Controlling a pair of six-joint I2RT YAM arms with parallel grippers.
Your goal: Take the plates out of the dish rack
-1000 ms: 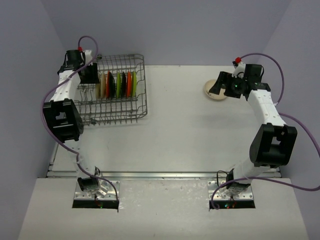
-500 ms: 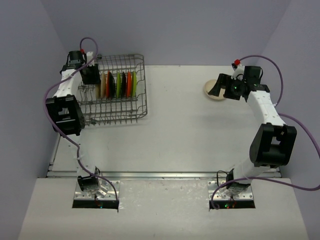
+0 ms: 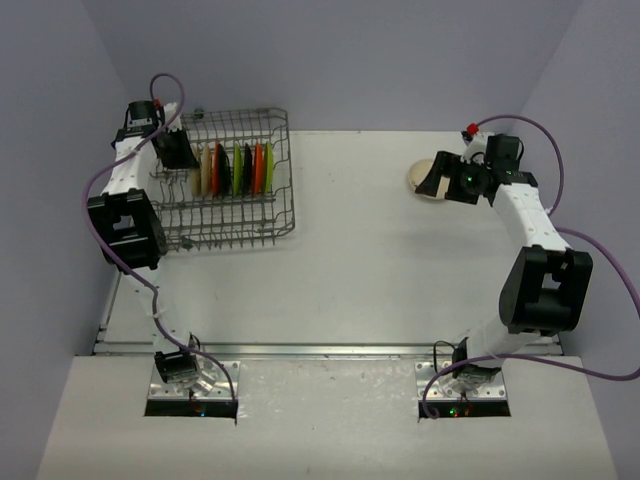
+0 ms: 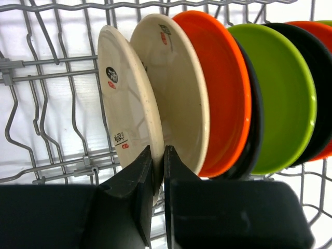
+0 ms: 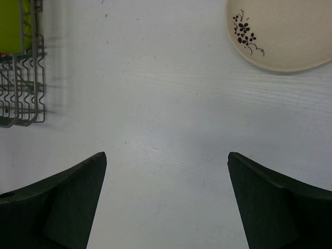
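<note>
Gripping the lower rim of the outermost cream plate [image 4: 122, 98], the left fingers [image 4: 147, 163] are clenching it tightly between them. This plate is standing upright on edge in the dish rack [image 3: 225, 215]. The rack is sitting at about ten o'clock on the bench [image 3: 360, 270] in the overhead view, and the left arm is reaching into it from its nine o'clock end. Behind the grasped plate, running toward three o'clock, a row is standing close together between the tines: a second cream plate [image 4: 171, 88], an orange plate [image 4: 228, 93], a black plate [image 4: 258, 124], a lime green plate [image 4: 280, 98], another black plate [image 4: 321, 98] and a further orange plate [image 4: 311, 28].

The right fingers [image 3: 437, 178] are hanging spread wide over the bench at about two o'clock, grasping nothing, with bare bench showing between them. A flowered cream plate [image 5: 280, 31] is lying flat there, showing at one o'clock in the right wrist view, beyond the fingertips and apart from them. A corner of the rack is showing at nine o'clock in that same view.
</note>
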